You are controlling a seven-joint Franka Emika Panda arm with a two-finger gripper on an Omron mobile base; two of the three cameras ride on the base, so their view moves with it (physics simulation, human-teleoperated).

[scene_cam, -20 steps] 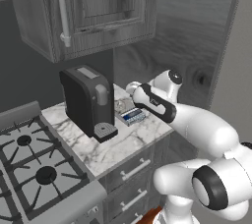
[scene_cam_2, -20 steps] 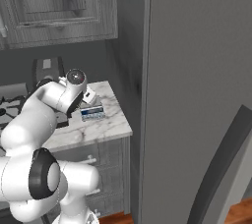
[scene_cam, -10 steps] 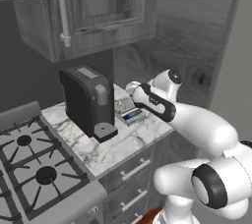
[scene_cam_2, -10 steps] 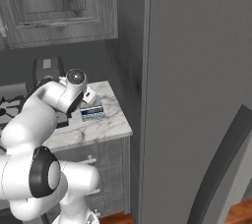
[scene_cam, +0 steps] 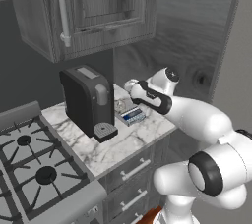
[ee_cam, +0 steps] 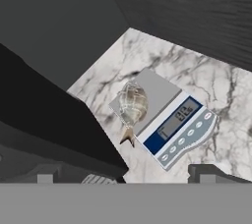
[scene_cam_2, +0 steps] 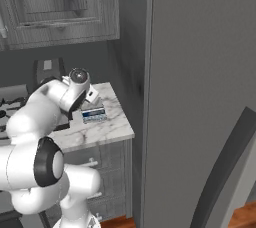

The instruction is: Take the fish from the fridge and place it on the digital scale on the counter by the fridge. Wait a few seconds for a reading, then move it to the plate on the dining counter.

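This is a home kitchen. A gas stove (scene_cam: 29,169) with black grates stands beside a marble-topped counter (scene_cam: 123,144) over grey wood drawers (scene_cam: 130,171) with silver bar handles, and grey wood wall cabinets (scene_cam: 98,12) hang above it against a dark wall. A black coffee machine (scene_cam: 86,100) and a digital scale (ee_cam: 170,120) with a lit display stand on the marble, a tall grey fridge (scene_cam_2: 200,87) with a long dark handle (scene_cam_2: 225,167) rises right next to it, and a strip of wooden floor (scene_cam_2: 240,214) shows below.
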